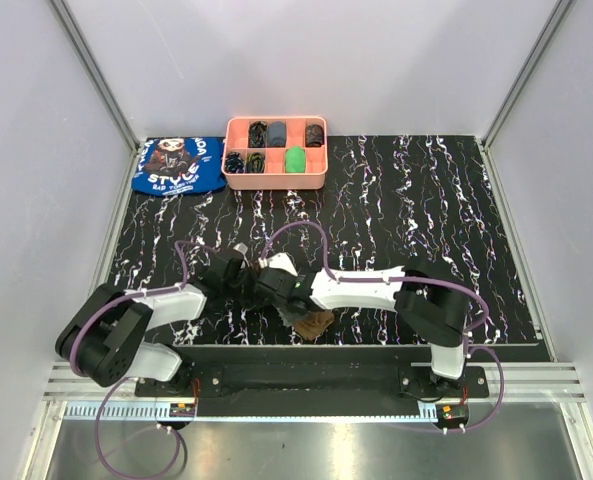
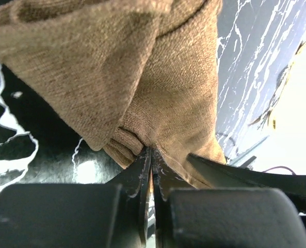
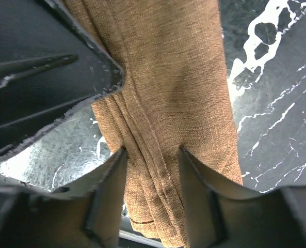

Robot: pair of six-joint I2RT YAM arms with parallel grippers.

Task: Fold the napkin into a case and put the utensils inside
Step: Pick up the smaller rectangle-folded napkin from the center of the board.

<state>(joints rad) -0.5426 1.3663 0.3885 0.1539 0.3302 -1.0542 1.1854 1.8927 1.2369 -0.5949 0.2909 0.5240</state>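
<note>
Left gripper [image 2: 150, 152] has its jaws pressed almost together, and they pinch a corner of the napkin [image 1: 314, 322] right at the tips. The olive-brown cloth lies on the table in thick, soft folds, with this pinch at its edge. Right gripper [image 3: 153, 152] stands about half open, with one finger on each side of a ridge of the folded cloth. I cannot tell if its pads already press the fabric or only stand beside it.

In the top view, both grippers meet close together at the near edge of the black marbled table [image 1: 426, 200], between the two arm bases. The napkin lies there, mostly hidden under the right wrist.

I judge that the step in hand is the folding of the napkin, and that it is under way, because the cloth is a narrow strip folded in layers, though no flat case shows. I cannot find the utensils in any view.

The next move calls for a firm hold by the right gripper on the cloth. After that, I think the two grippers must draw apart to smooth the folded cloth flat on the table, because a neat fold needs a flat layer. One risk is that the thin pinch at the left tips slips.
</note>
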